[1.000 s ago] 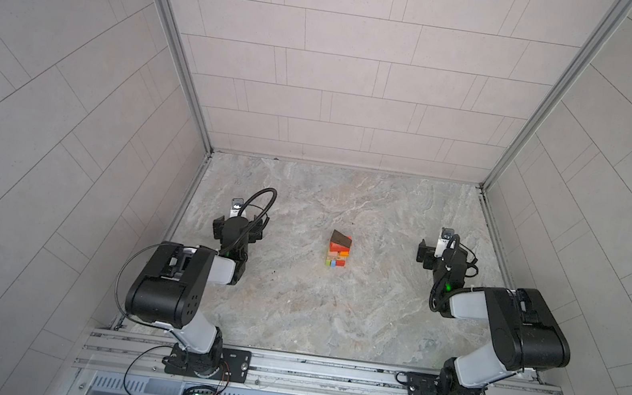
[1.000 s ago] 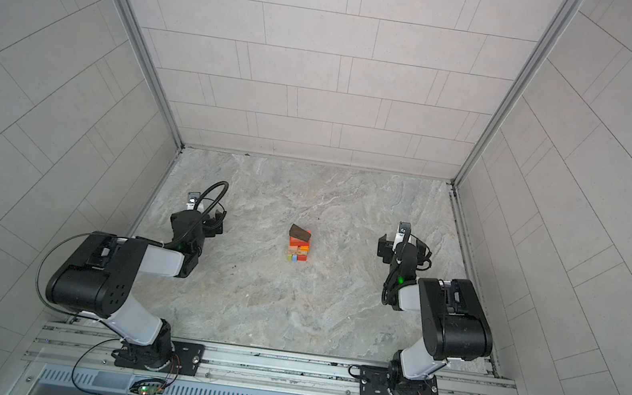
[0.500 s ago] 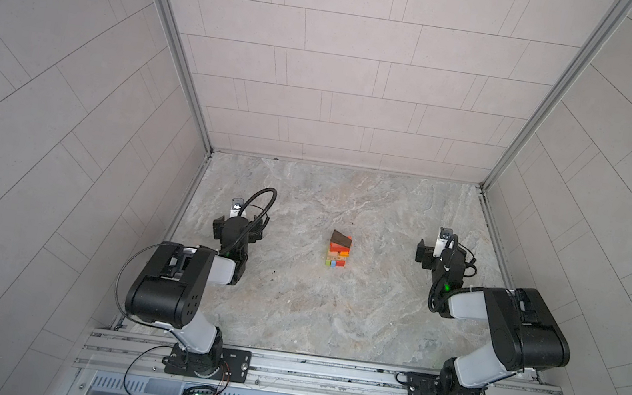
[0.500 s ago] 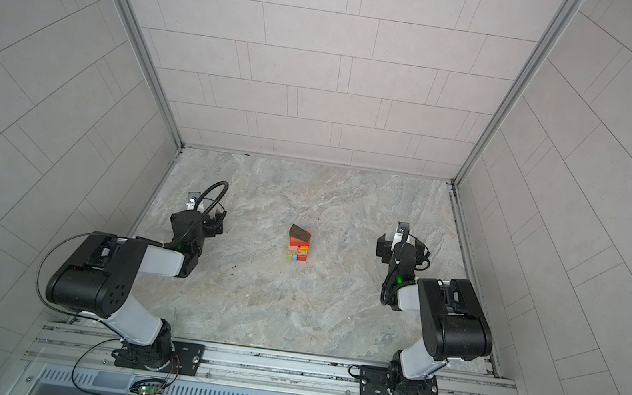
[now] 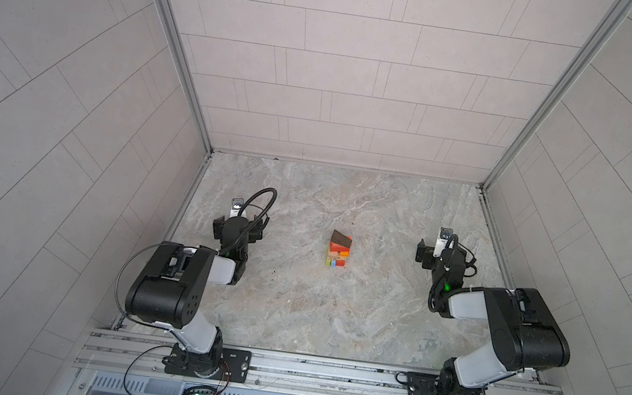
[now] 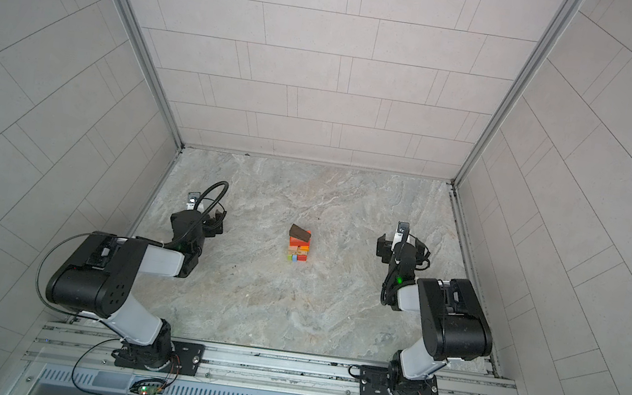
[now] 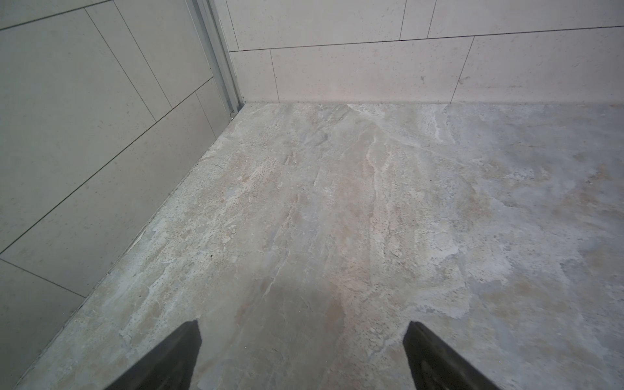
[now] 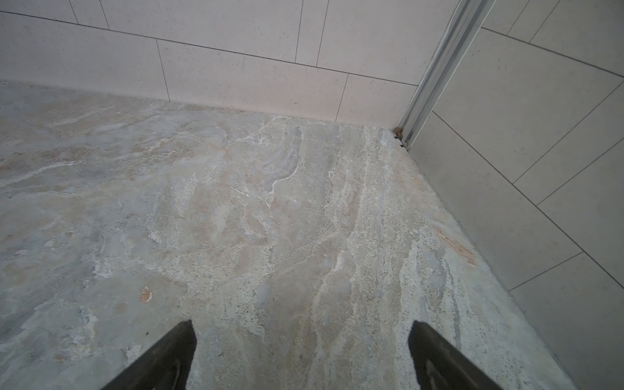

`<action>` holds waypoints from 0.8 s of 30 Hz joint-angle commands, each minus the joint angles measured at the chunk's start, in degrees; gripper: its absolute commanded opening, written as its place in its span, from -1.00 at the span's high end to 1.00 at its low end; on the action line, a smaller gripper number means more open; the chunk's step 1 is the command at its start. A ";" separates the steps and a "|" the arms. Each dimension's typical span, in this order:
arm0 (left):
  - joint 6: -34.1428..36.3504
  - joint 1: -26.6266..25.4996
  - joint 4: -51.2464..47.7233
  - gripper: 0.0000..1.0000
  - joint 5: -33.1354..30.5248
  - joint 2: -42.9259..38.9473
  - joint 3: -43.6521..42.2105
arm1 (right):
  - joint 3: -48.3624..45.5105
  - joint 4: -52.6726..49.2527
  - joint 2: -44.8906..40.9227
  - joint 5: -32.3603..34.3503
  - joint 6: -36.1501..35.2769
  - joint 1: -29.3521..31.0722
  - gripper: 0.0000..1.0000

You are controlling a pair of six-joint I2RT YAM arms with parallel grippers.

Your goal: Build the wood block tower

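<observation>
The tower stands in the middle of the marble floor in both top views. Its wood blocks lie in crossed layers: green, blue and red ends lowest, tan and orange above, and a dark brown block tilted on top. My left gripper rests low on the left, far from the tower, open and empty. On the right, my right gripper is likewise open and empty, well apart from the tower. Neither wrist view shows any block.
Tiled walls enclose the floor on three sides, with metal corner posts ahead of each gripper. An aluminium rail with the arm bases runs along the front edge.
</observation>
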 commanded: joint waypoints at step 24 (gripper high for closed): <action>-0.02 0.07 2.00 -1.00 0.16 0.42 -0.44 | -0.19 0.08 0.53 0.38 -0.07 0.16 -0.99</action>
